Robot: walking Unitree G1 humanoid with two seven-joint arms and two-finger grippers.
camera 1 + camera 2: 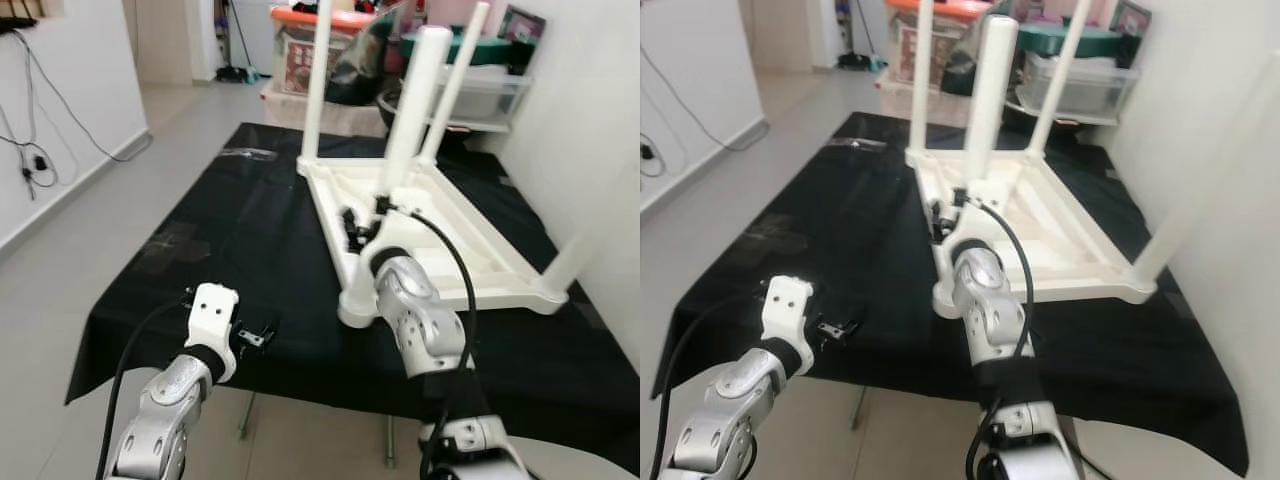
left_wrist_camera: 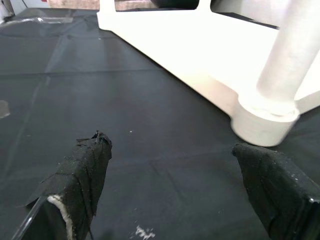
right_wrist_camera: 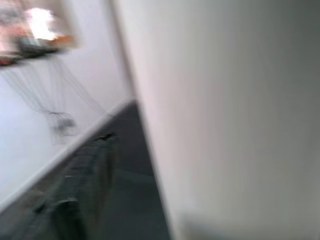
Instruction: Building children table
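Observation:
A white children's table [image 1: 470, 250] lies upside down on a black cloth [image 1: 230, 230], its legs pointing up. The near-left leg [image 1: 412, 110] leans slightly and rises from the corner socket [image 1: 355, 305]. My right gripper [image 1: 352, 228] holds this leg low down; in the right wrist view the white leg [image 3: 225, 115] presses beside one black finger [image 3: 85, 190], and the other finger is hidden. My left gripper [image 1: 255, 335] hovers open over the cloth near the front edge. Its two taped fingers [image 2: 85, 170] are spread wide, with the corner socket [image 2: 265, 122] just ahead.
Storage bins and an orange-lidded box [image 1: 320, 40] crowd the back. A white wall [image 1: 600, 120] runs close along the right side. Cables [image 1: 35, 150] hang on the left wall, above open floor. The cloth's front edge [image 1: 300, 395] is just before me.

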